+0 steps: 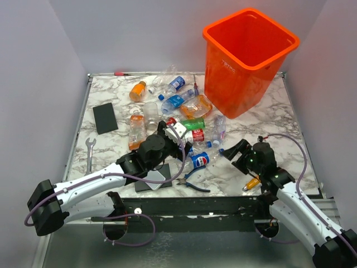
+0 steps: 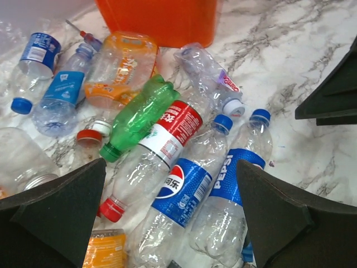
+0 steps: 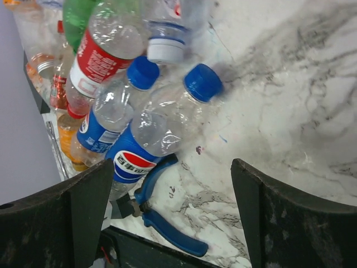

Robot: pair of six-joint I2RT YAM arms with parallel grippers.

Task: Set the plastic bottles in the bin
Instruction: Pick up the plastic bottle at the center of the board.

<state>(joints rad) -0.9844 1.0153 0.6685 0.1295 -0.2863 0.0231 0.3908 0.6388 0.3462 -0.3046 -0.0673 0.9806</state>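
Note:
Several plastic bottles [image 1: 179,114] lie crushed in a heap on the marble table, left of the tall orange bin [image 1: 248,61]. My left gripper [image 1: 181,139] hovers open over the near end of the heap. In the left wrist view its gripper [image 2: 173,218] brackets two blue-labelled Pepsi bottles [image 2: 181,192], with a red-labelled bottle [image 2: 170,137] and a green one [image 2: 139,114] just beyond, and the bin [image 2: 162,22] at the top. My right gripper [image 1: 230,152] is open to the right of the heap. Its wrist view shows the gripper [image 3: 175,218] above bare marble, a Pepsi bottle [image 3: 148,137] by its left finger.
Blue-handled pliers [image 3: 162,223] lie near the front edge beside the Pepsi bottles. An orange-handled screwdriver [image 1: 252,183] lies by the right arm. A wrench [image 1: 90,153] and a black pad [image 1: 105,118] are at the left, and a dark flat plate [image 1: 153,180] under the left arm.

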